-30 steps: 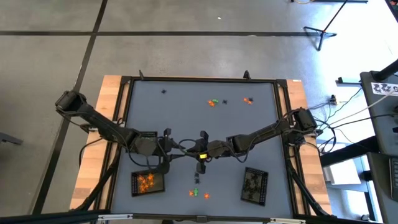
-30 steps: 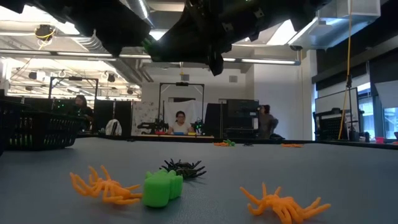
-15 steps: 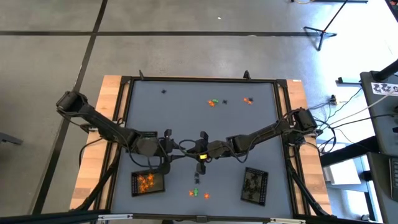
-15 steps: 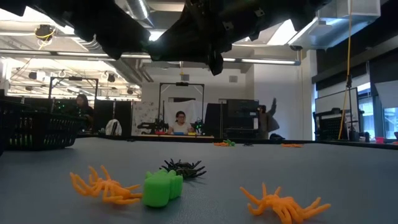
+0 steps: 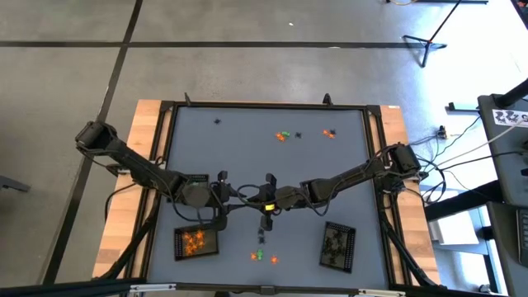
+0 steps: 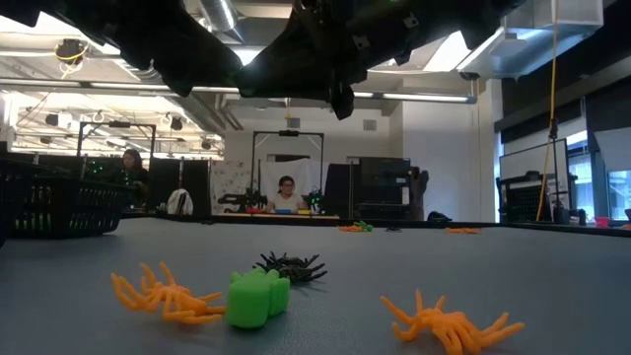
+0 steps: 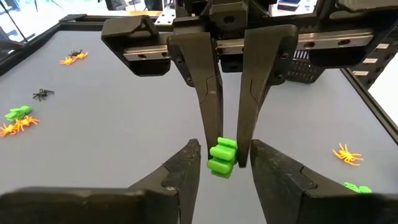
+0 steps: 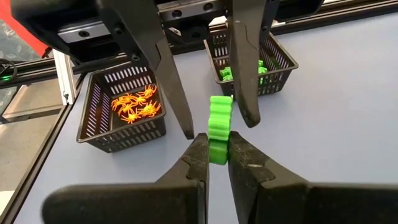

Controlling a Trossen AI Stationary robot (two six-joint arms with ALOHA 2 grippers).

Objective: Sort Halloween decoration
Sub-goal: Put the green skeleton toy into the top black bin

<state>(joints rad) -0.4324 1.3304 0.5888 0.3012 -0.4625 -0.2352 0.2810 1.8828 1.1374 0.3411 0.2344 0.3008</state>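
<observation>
Little has moved since the earlier frames: both arms hold the same pose over the middle of the worktop point(image 5: 330, 165), and only a person in the room beyond, seen in the low view, has lowered an arm.

Left of the green trinket point(image 8: 219, 127) that hangs at the worktop's centre, the left end effector point(image 8: 208, 118) faces it with fingers apart, one finger point(image 8: 165, 68) on each side of the trinket and neither touching it. Right of it, the right end effector point(image 7: 224, 163) is clamped on the trinket's lower part; the right wrist view shows its fingertips pressed against the green piece.

Left of and nearer than the trinket, a basket point(image 5: 196, 242) holds orange spiders point(image 8: 134, 106). Beside it in the right wrist view, a second basket point(image 8: 273, 59) holds green pieces. Just nearer than the trinket, loose on the worktop, lie an orange spider point(image 6: 168, 296), a green piece point(image 6: 256, 296), a black spider point(image 6: 291, 266) and another orange spider point(image 6: 444, 323). Right of and nearer than the trinket, a third basket point(image 5: 337, 246) holds black pieces. Beyond the trinket, more trinkets point(image 5: 285, 135) lie scattered, with a lone black one point(image 5: 217, 122) farther left.
</observation>
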